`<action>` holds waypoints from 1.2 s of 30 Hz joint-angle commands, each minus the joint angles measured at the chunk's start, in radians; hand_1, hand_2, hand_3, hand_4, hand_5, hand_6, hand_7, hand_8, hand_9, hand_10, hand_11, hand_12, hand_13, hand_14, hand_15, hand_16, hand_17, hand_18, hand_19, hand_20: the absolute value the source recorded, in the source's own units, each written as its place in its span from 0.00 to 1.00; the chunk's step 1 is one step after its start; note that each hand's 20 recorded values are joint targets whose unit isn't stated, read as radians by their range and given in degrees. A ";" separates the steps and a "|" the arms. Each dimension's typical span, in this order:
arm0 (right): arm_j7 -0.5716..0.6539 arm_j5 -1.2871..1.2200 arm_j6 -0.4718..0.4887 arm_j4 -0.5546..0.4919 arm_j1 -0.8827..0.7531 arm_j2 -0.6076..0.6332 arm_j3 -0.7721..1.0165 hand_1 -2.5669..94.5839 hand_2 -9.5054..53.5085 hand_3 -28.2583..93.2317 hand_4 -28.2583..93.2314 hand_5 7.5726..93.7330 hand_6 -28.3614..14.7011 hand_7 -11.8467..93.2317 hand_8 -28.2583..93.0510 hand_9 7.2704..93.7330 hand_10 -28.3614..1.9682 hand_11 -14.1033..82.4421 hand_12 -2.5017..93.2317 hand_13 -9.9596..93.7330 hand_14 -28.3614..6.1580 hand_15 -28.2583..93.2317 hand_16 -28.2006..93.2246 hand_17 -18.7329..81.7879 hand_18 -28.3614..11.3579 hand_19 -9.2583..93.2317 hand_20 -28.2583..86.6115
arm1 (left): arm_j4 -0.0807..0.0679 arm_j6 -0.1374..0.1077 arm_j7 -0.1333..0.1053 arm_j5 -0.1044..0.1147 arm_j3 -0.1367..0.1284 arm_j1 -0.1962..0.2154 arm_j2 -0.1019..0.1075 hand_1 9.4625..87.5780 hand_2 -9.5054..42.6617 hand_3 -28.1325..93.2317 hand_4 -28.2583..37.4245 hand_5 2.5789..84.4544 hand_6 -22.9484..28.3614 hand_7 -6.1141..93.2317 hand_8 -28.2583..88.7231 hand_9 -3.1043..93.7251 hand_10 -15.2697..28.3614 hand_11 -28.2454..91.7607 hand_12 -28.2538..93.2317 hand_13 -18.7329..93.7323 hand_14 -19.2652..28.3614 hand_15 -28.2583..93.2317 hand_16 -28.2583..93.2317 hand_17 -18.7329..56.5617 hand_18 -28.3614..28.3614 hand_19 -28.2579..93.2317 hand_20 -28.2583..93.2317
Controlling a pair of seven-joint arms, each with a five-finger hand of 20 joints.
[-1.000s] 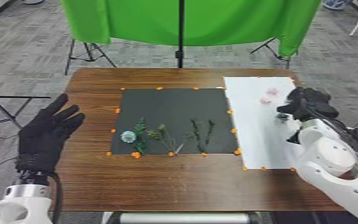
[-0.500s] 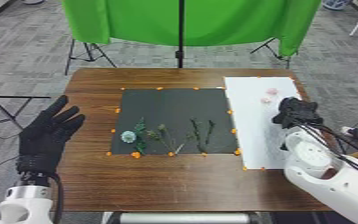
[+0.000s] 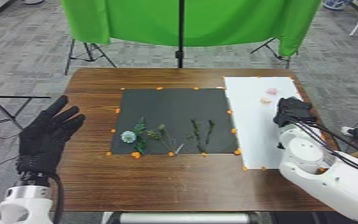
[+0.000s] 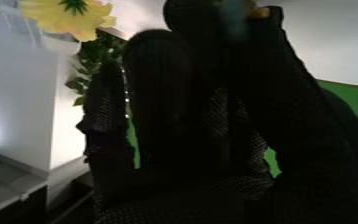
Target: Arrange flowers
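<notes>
Two pale flowers (image 3: 271, 91), right robot hand (image 3: 294, 111) near, grip unclear, left robot hand (image 3: 44, 135) spread, green cloth (image 3: 140, 22) behind.

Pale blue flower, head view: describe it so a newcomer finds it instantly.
On the brown table, find the dark mat left of the white sheet. The pale blue flower lies near the mat's bottom-left corner. It is the only big round bloom there; the green stems to its right are long and narrow.
</notes>
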State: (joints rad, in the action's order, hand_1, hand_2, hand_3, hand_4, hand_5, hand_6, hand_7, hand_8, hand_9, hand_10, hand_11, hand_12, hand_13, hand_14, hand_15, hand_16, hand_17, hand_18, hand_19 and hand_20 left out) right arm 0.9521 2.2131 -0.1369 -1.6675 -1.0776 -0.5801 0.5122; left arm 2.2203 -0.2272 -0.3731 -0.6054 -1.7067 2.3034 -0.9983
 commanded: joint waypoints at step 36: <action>-0.374 0.035 -0.134 0.340 0.474 -0.759 -0.468 0.61 0.00 0.80 0.00 0.89 0.77 0.27 0.22 0.99 0.75 0.28 0.36 0.84 0.73 0.76 0.43 0.48 0.24 0.91 0.59 | -0.050 0.042 0.075 -0.047 0.070 -0.255 0.054 0.19 0.34 0.87 0.04 0.47 0.64 0.16 0.17 0.41 0.83 0.43 0.32 0.40 1.00 0.66 0.16 0.14 1.00 0.73 0.30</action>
State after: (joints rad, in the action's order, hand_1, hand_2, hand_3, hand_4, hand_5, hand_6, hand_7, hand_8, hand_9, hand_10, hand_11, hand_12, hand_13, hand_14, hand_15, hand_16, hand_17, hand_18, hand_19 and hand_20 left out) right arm 0.6210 2.1908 -0.3641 -1.3549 -0.5606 -1.3340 -0.0462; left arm 2.1843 -0.2121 -0.3406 -0.6285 -1.6373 2.0855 -0.9205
